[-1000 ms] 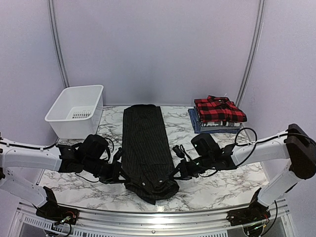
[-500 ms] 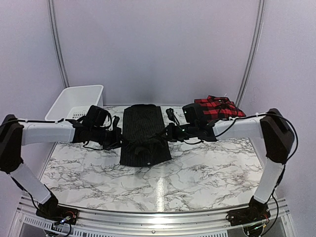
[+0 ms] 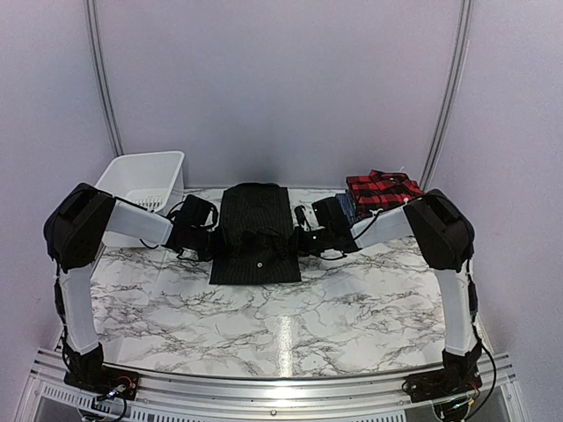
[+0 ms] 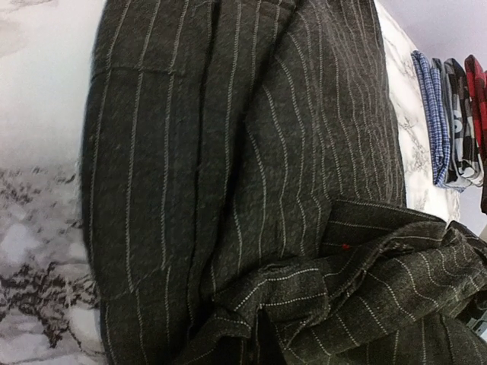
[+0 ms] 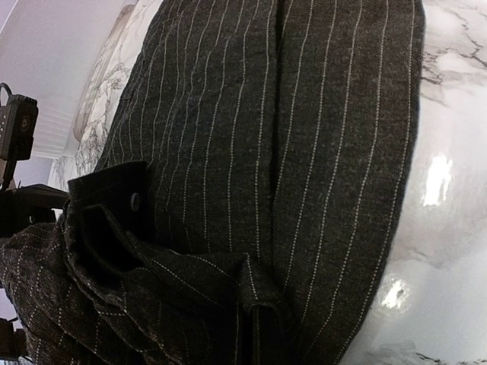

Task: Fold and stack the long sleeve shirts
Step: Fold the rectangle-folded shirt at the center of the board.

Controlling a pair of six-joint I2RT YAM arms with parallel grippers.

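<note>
A white marble-veined surface (image 3: 352, 299) is enclosed by pale lilac walls. The black pinstriped shirt (image 3: 255, 230) is laid at the far middle of the surface, doubled over itself, and a bunched ridge of cloth is raised across it. The left claw (image 3: 215, 242) is pressed together on the shirt's left edge and the right claw (image 3: 301, 239) on its right edge, so that cloth is pinched at both ends of that ridge. The fingers themselves are mostly hidden in both wrist views, where crumpled pinstriped folds are seen close to the lens. At the far right a stack is formed by the red-and-black plaid shirt (image 3: 384, 192) on top, a greyish shirt (image 4: 460, 114) beneath it and a blue checked shirt (image 4: 426, 106) at the bottom. A white bin (image 3: 141, 180) is set at the far left, near the left arm.
</note>
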